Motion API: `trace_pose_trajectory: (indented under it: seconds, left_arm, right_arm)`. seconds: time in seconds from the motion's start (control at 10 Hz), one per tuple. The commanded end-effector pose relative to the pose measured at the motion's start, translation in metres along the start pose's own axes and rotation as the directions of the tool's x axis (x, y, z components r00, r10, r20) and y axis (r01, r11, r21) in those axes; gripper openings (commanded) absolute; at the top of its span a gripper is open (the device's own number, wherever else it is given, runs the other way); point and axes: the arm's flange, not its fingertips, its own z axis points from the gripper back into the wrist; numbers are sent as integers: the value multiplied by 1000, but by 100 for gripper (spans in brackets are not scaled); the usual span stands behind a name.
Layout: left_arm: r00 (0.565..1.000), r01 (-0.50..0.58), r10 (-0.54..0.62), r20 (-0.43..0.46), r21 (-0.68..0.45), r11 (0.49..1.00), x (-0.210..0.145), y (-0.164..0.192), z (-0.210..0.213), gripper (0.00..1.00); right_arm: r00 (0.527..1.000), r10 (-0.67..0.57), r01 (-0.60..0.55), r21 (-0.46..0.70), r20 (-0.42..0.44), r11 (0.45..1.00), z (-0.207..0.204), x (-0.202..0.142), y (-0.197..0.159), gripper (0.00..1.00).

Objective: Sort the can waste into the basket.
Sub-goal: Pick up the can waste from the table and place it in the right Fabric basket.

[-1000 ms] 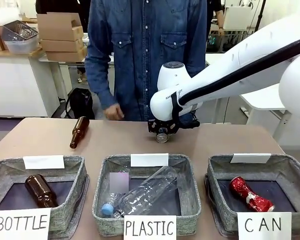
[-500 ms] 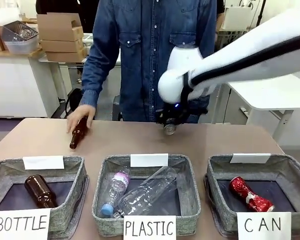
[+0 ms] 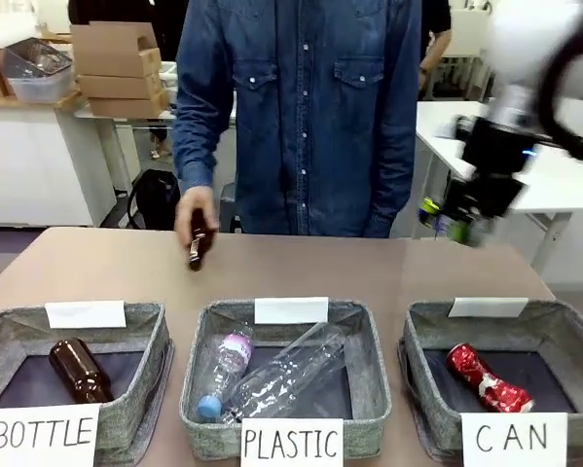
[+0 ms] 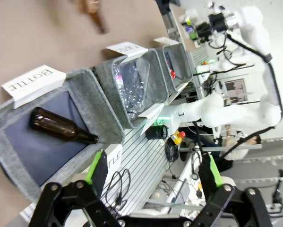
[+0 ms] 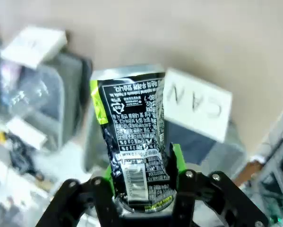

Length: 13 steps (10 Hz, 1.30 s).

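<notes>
Brown table [image 3: 96, 263] w/ 3 baskets, lab behind; right gripper [image 5: 141, 184] clamps dark can [image 5: 132, 142]; left gripper [image 4: 155, 170] agape.

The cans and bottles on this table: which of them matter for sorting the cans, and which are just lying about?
Part of the job:
- black can, clamped in the right gripper
- crushed red can, already in the CAN basket

Lying about:
- brown bottle in the BOTTLE basket
- clear plastic bottles in the PLASTIC basket
- brown bottle in the person's hand

Motion blurs the right pincer [image 3: 456, 222] at the front view's upper right, its dark can [image 3: 429, 214] barely legible.
</notes>
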Motion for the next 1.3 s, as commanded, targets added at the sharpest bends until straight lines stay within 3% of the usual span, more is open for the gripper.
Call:
trace_pose_trajectory:
  seconds: [0.0,0.2,0.6,0.7,1.2]
  left_arm:
    - [1000,15,-15,-6,-7,1000,-2,-1,0,100]
    - [1000,15,-15,-6,-7,1000,-2,-1,0,100]
    - [1000,15,-15,-6,-7,1000,-2,-1,0,100]
    - [1000,15,-15,-6,-7,1000,-2,-1,0,100]
    - [1000,15,-15,-6,-7,1000,-2,-1,0,100]
  right_arm:
    - [996,80,-78,35,-43,996,-18,-33,-26,0]
    - [996,93,-92,77,-12,993,-29,-60,-41,0]
    - [995,102,-101,55,-19,993,-40,-66,-46,0]
    - [992,125,-125,33,-12,992,-43,-72,-47,100]
    - [988,154,-154,21,35,988,-59,-107,-46,100]
